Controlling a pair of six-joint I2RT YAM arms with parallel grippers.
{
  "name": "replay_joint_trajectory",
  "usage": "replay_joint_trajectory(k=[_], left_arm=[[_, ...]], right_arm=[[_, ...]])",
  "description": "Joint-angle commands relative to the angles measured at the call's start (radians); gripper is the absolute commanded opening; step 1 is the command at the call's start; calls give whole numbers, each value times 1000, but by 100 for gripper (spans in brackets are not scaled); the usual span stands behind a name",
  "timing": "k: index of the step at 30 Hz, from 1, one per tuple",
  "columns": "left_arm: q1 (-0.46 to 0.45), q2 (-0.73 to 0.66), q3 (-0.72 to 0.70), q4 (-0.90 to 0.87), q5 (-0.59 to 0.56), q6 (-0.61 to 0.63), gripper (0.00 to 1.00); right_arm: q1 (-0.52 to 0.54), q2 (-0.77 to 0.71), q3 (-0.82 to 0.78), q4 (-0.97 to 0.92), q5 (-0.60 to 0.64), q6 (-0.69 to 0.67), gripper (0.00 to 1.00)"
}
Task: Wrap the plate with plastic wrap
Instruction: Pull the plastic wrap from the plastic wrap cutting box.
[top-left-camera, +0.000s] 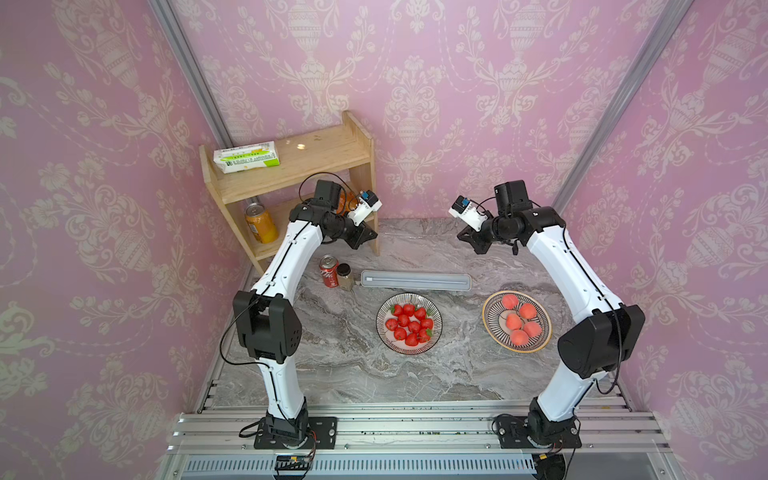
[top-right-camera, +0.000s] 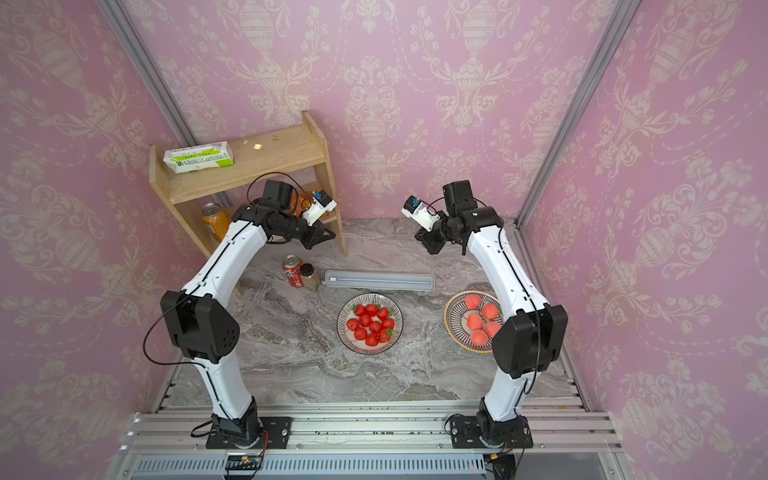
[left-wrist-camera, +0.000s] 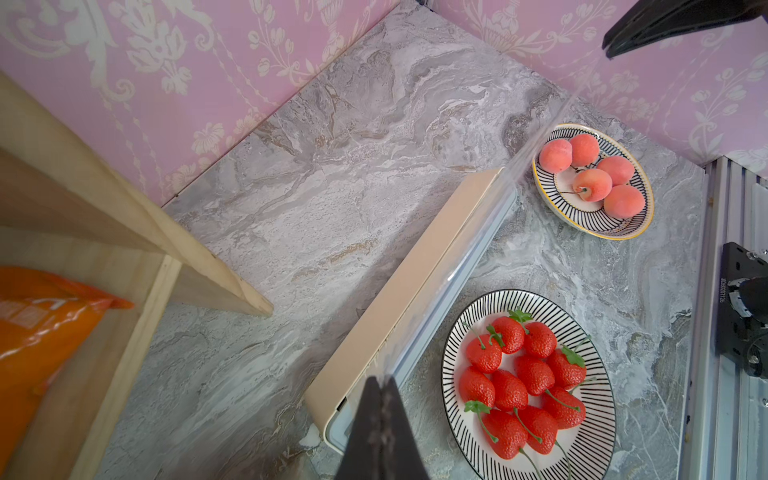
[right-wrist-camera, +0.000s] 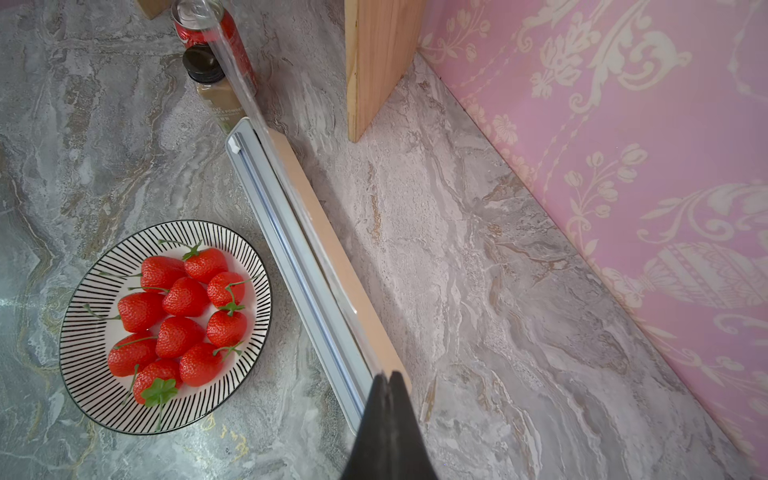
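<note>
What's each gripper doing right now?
Left gripper: closed, holding the wrap.
Right gripper: closed, holding the same wrap.

A wooden shelf (top-left-camera: 316, 154) stands at 10 o'clock on the marble tabletop (top-left-camera: 353, 370). A green-and-white packet (top-left-camera: 245, 157) lies at the 9 o'clock end of its top board, and an orange can (top-left-camera: 261, 224) and an orange bag (left-wrist-camera: 41, 332) sit on the lower board. At the shelf's 6 o'clock stands a red can (top-left-camera: 329, 271), with a dark-lidded jar (top-left-camera: 345, 277) just beside it at 3 o'clock.
</note>
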Motion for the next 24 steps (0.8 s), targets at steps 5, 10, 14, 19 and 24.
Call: replay_joint_trajectory(k=[5,10,14,19,24], left_arm=[[7,-46,57,18,15,-19,0],[8,-47,68,18,14,-21,0],[7,-46,75,19,14,-24,0],[7,-48,88,22,13,-25,0],[9,-47,113,20,11,-25,0]], right_arm=[[4,-48,68,2,8,19,0],[7,-48,80,-5,15,15,0],[9,-48,83,-9,20,13,0],[11,-51,88,-9,24,12,0],[13,-56,111,-14,28,13,0]])
